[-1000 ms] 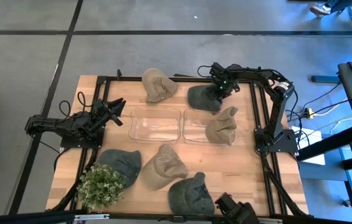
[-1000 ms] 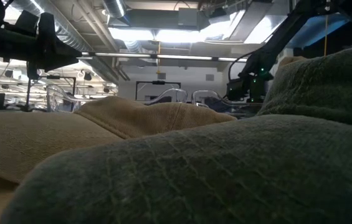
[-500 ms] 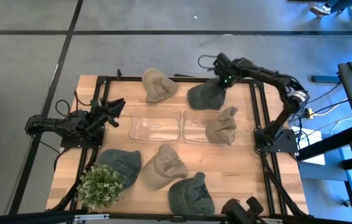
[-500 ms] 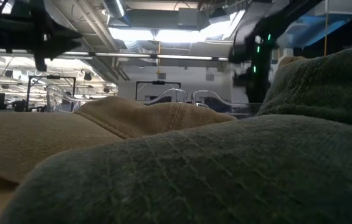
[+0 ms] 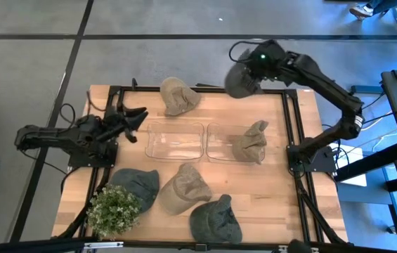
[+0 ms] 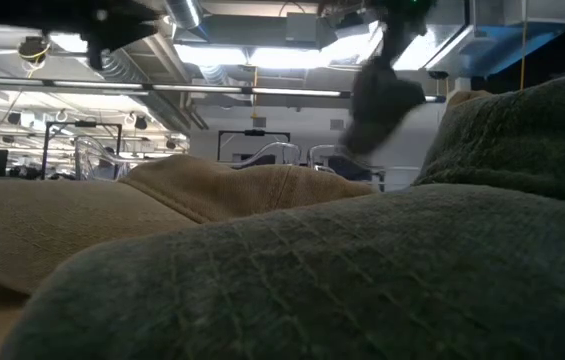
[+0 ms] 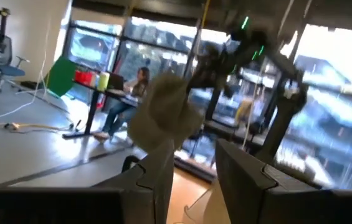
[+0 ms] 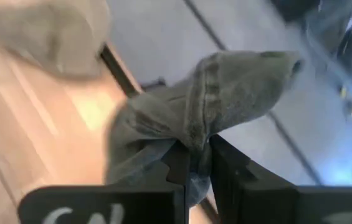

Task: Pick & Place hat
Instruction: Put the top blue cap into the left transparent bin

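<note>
Lifted off the table since the earlier frames, the dark grey-green fabric hat (image 5: pixel 239 79) now hangs in the air over the far edge of the light wooden table (image 5: pixel 282 190), where a second ago it lay flat on the boards beside the right tray. The right gripper (image 5: pixel 256 62) pinches a fold of this hat between its narrow fingers (image 8: pixel 177 167), the cloth bunching up above them and drooping to one side; in the low view the hat (image 6: pixel 382 100) shows as a dark blurred shape dangling high against the ceiling lights. Just below it on the table, a tan fabric hat (image 5: pixel 251 141) lies partly in the right-hand clear plastic tray (image 5: pixel 220 144), with the left-hand clear plastic tray (image 5: pixel 175 140) beside it. Another tan hat (image 5: pixel 178 95) sits near the far edge, to the left of the raised one. Along the near side lie a dark grey hat (image 5: pixel 138 185), a tan hat (image 5: pixel 185 188) and a second dark grey hat (image 5: pixel 216 220), next to a small green leafy plant (image 5: pixel 113 210). The left gripper (image 5: pixel 136 114) rises over the table's left side, its fingers (image 7: pixel 160 171) partly apart and holding nothing.
</note>
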{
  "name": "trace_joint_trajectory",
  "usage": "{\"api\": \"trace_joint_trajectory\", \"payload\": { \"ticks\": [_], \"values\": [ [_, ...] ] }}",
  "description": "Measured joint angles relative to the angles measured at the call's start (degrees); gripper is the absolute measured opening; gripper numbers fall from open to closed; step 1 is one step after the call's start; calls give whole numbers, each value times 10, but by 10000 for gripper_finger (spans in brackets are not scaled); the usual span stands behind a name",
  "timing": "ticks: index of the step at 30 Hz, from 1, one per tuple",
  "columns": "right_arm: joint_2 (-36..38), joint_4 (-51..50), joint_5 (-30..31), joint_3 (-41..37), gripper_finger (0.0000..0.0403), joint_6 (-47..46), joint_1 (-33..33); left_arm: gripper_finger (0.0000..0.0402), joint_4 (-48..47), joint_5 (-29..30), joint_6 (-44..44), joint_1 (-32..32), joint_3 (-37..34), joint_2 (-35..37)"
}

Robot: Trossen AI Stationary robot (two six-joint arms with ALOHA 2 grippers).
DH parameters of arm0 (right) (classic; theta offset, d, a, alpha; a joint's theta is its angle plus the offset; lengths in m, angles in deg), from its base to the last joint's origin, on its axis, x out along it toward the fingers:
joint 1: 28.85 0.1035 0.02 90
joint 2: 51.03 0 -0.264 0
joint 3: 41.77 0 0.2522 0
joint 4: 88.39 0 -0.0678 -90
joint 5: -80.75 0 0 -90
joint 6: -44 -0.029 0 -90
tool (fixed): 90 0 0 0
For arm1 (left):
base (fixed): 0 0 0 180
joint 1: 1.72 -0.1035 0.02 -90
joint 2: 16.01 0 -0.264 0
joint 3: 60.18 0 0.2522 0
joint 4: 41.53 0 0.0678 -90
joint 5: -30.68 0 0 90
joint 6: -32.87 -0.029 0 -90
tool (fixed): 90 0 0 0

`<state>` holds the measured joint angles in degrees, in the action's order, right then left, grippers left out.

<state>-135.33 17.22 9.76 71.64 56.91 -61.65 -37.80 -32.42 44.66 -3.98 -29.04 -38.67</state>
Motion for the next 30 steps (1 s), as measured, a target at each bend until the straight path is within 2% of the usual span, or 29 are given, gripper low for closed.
{"api": "trace_joint_trajectory", "payload": {
  "ticks": [7,11,15,19,23,30],
  "values": [
    [0,-22,0,94,42,11,88,114,-47,-86,-59,-49,182,-206],
    [-1,-43,-10,95,42,11,145,114,-140,-156,-61,-72,293,-277],
    [-8,-49,-11,80,42,16,206,114,-220,-216,-61,-87,368,-326],
    [-24,-48,-11,77,42,28,261,114,-213,-248,-69,-89,397,-363],
    [-47,-37,-12,77,42,27,302,114,-181,-252,-85,-84,399,-388],
    [-97,-30,-11,77,42,38,340,121,-172,-254,-85,-76,399,-428]
  ]
}}
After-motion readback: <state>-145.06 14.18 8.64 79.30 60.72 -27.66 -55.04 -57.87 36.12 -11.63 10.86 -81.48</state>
